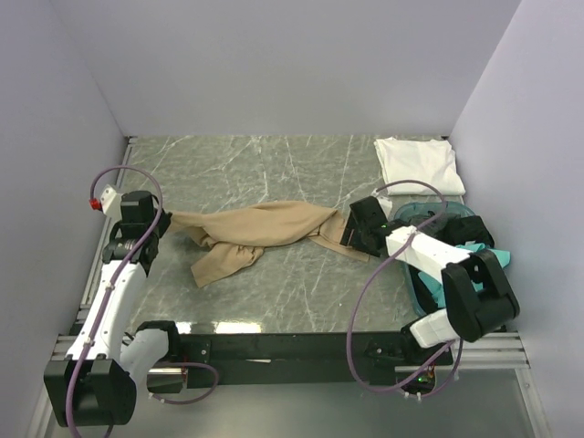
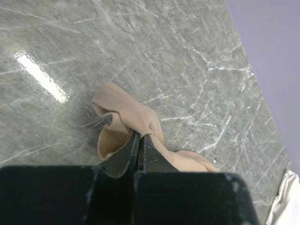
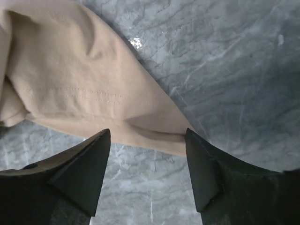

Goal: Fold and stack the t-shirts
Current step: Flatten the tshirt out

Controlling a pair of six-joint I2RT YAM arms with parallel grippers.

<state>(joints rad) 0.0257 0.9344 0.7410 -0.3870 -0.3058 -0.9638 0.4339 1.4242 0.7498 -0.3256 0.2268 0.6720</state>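
Marble tabletop (image 1: 301, 306) shows bare between the near edge and the tan t-shirt (image 1: 265, 224). The shirt is stretched across the middle with its long axis running left to right, and a loose bunch sags toward the near left. At its left end the left gripper (image 1: 155, 222) is clamped on a fold of the cloth. The left wrist view shows its fingers (image 2: 124, 157) pressed together with tan fabric pinched between them. At the right end the right gripper (image 1: 339, 235) has its jaws apart. Only the right wrist view shows the hemmed corner lying flat on the marble between the two tips, with neither clearly pressing it. Right of that arm sits a teal basket (image 1: 456, 213), its contents mostly hidden by the arm. Farther back, a folded white t-shirt (image 1: 418, 162) lies in the far-right corner, close to the right wall (image 1: 520, 119). Bare marble stretches left of it along the far edge.
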